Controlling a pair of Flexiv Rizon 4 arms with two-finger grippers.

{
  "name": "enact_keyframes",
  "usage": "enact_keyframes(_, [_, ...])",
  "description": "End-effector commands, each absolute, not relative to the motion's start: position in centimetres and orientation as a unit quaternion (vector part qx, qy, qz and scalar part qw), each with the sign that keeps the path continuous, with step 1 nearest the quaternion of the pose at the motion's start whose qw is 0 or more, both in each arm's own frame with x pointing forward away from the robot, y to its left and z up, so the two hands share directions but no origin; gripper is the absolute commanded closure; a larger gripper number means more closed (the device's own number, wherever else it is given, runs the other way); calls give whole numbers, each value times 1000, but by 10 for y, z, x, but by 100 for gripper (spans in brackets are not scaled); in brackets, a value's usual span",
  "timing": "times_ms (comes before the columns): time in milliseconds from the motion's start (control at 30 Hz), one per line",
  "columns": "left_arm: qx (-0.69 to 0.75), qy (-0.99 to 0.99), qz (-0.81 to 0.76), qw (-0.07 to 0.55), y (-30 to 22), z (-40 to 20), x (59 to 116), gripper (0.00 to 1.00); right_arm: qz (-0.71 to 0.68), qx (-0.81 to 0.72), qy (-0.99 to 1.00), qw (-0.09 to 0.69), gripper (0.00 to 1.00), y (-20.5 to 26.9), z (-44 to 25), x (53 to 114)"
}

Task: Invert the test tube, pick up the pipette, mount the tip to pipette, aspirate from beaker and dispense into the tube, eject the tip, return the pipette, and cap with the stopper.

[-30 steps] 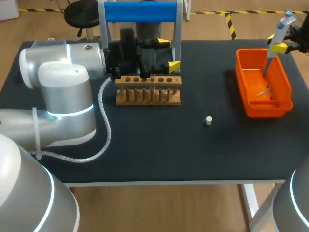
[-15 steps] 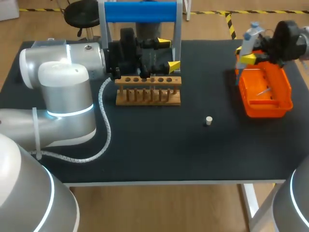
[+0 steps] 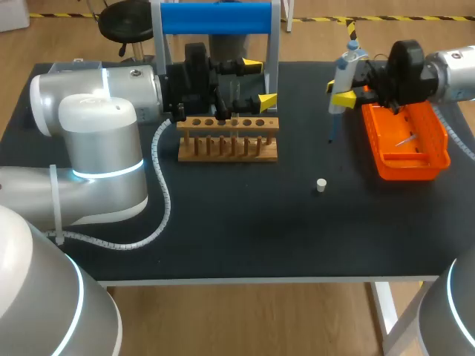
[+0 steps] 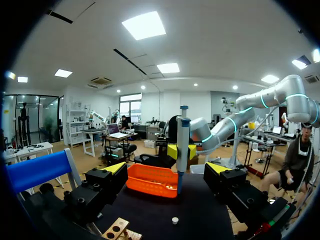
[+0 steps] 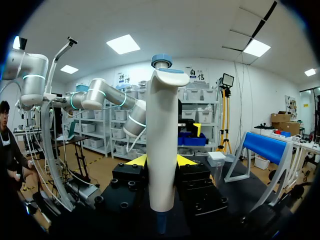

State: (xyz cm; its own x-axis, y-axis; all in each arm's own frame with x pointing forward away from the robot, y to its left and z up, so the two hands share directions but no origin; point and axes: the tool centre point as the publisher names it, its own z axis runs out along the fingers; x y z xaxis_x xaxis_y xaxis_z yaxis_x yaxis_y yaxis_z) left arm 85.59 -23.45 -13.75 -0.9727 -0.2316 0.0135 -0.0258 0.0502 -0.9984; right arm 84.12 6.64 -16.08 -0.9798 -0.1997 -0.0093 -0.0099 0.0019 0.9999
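One pipette (image 3: 347,63) clamped in right end effector (image 3: 340,94), beside orange bin (image 3: 404,170) edge; left end effector (image 3: 259,82) wide beyond rack (image 3: 228,141).

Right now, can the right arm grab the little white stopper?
Probably not: the right claw is shut on the pipette, though bare table lies between it and the stopper.

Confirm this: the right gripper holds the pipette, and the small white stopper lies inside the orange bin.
Not quite. The right gripper holds the pipette, but the small white stopper lies on the black table, outside the orange bin; the head view shows it.
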Motion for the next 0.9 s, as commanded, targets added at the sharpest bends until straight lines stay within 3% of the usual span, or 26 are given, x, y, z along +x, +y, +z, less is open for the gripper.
enact_keyframes(33, [-91,720,-684,77,-236,-138,855,0,-700,75,-706,70,100,85,-161,839])
enact_keyframes(900, [-91,720,-684,77,-236,-138,855,0,-693,86,-709,99,100,152,-176,838])
